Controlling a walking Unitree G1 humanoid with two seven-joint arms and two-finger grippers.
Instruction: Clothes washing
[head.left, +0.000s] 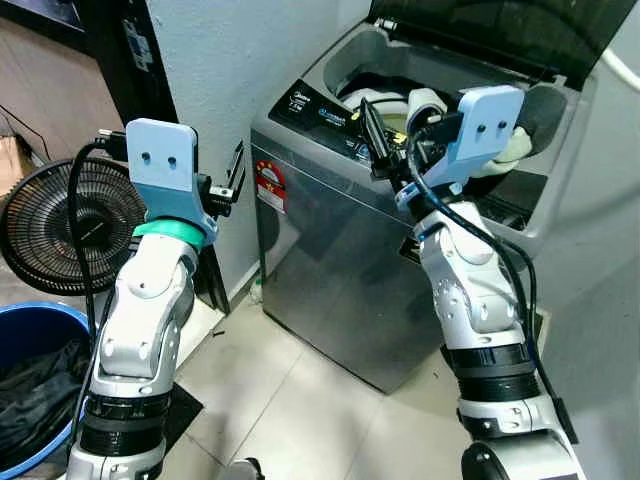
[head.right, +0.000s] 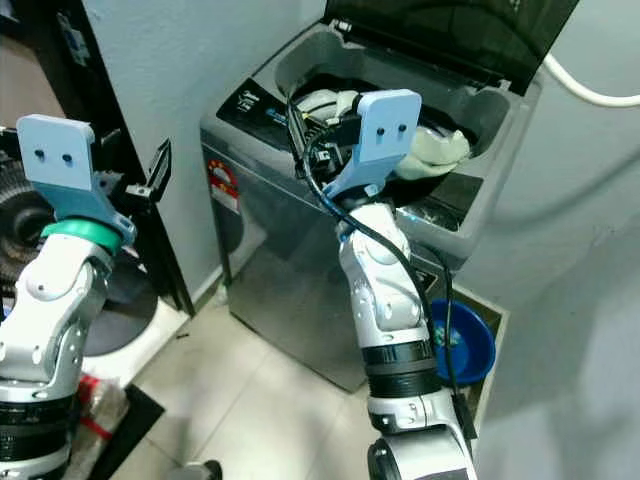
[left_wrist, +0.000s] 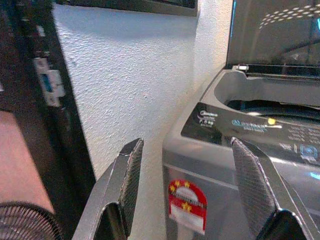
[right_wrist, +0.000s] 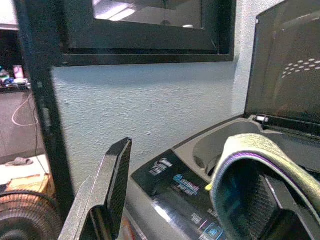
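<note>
A grey top-loading washing machine stands against the wall with its dark lid up. White and dark clothes lie in its drum. My right gripper hovers over the machine's control panel, fingers apart. A pale cloth with a purple edge hangs draped over one of its fingers. My left gripper is held up left of the machine, near its front corner, open with nothing between its fingers.
A blue basket holding dark clothes sits at my lower left, with a black fan behind it. A blue basin lies on the floor right of the machine. A white hose runs along the wall.
</note>
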